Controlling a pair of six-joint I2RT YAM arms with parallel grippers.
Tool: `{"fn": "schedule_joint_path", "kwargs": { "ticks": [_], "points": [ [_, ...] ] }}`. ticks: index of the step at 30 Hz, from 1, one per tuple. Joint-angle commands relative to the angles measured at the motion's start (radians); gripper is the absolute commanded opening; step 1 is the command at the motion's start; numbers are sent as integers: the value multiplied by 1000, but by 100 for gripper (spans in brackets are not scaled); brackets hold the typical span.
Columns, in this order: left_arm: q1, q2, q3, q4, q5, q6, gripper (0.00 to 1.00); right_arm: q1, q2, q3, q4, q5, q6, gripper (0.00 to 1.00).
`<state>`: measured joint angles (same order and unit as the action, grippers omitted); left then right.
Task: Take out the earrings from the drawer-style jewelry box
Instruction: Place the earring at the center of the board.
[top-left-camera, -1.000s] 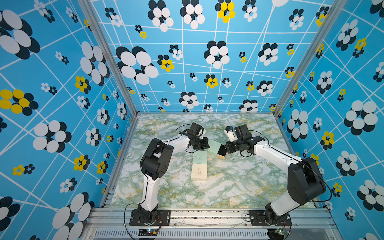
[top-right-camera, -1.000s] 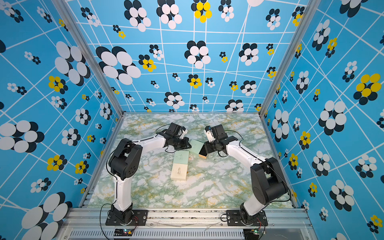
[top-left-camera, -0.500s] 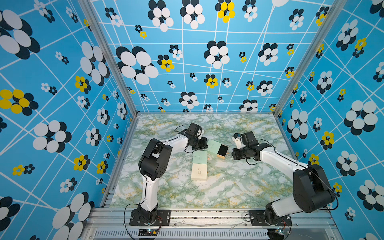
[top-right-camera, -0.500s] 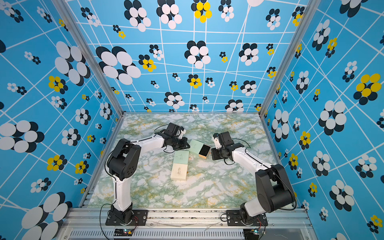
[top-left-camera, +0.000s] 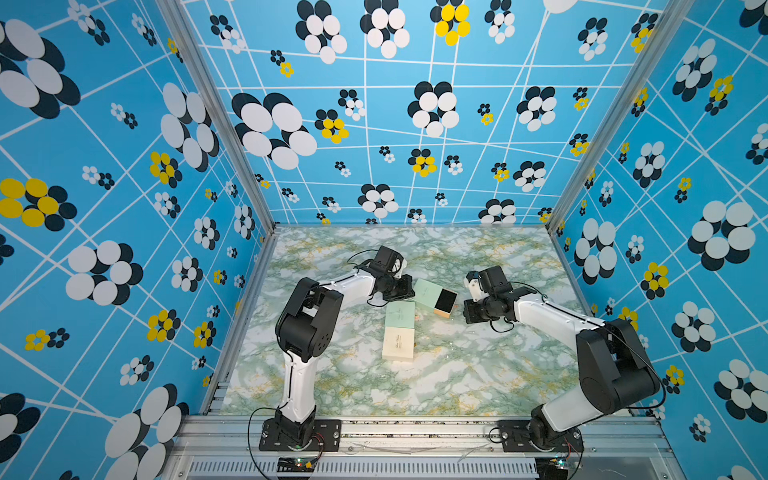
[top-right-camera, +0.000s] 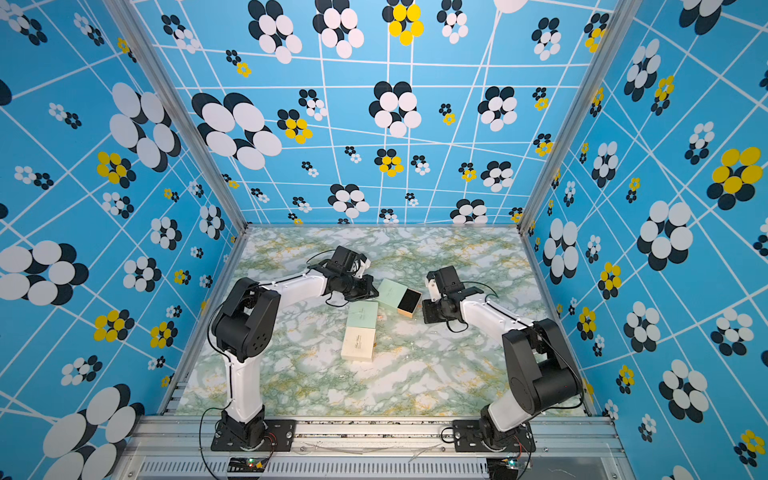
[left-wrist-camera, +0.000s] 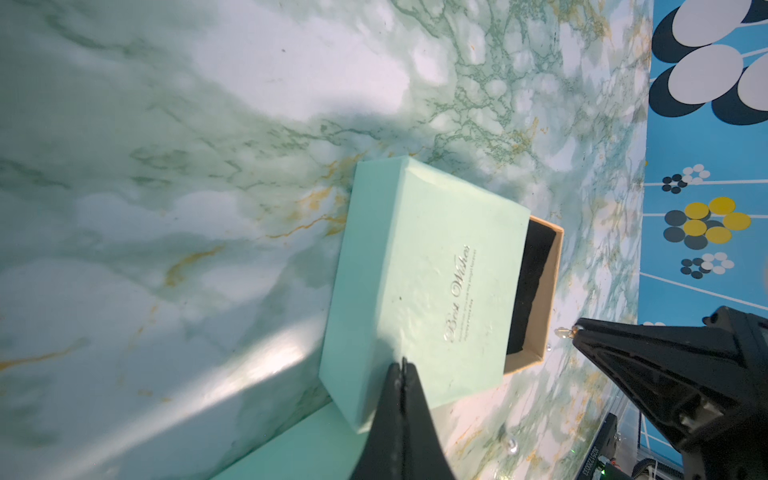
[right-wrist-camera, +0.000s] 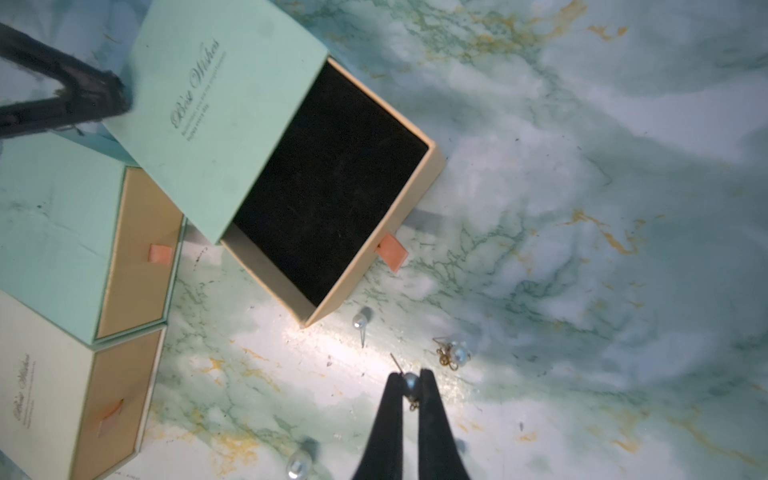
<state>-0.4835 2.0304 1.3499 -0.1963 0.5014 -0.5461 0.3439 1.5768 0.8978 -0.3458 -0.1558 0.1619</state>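
The mint jewelry box (top-left-camera: 426, 291) lies at mid-table, its tan drawer (right-wrist-camera: 332, 183) pulled out and its black lining bare. My left gripper (left-wrist-camera: 402, 366) is shut, its tips pressed on the mint sleeve (left-wrist-camera: 424, 282). In the right wrist view my right gripper (right-wrist-camera: 411, 380) is shut on a pearl earring (right-wrist-camera: 411, 383), just off the table beside the drawer's corner. Three more earrings lie on the marble: one (right-wrist-camera: 359, 321) by the drawer, one with a gold loop (right-wrist-camera: 455, 354), one (right-wrist-camera: 299, 465) nearer the cream box.
Two closed boxes lie end to end in front of the open one, a mint one (top-left-camera: 400, 314) and a cream one (top-left-camera: 399, 343). Blue patterned walls enclose the marble table (top-left-camera: 457, 374) on three sides.
My right gripper has drawn back from the open drawer toward the right, holding the earring. The left gripper has stayed on the sleeve.
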Motion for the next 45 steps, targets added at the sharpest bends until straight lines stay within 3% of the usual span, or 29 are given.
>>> {"fn": "schedule_joint_path", "kwargs": {
  "ticks": [1, 28, 35, 45],
  "points": [
    [13, -14, -28, -55, -29, 18, 0, -6, 26, -17, 9, 24, 18, 0],
    [16, -29, -31, -65, -36, 18, 0, -12, 48, 8, -10, 17, 17, 6],
    [17, -27, -15, -84, -37, 28, 0, -12, 30, 9, -17, 40, 10, 26],
    [19, -46, 4, -104, -45, 30, 0, -13, -17, 13, -34, 49, 4, 30]
  ]
}}
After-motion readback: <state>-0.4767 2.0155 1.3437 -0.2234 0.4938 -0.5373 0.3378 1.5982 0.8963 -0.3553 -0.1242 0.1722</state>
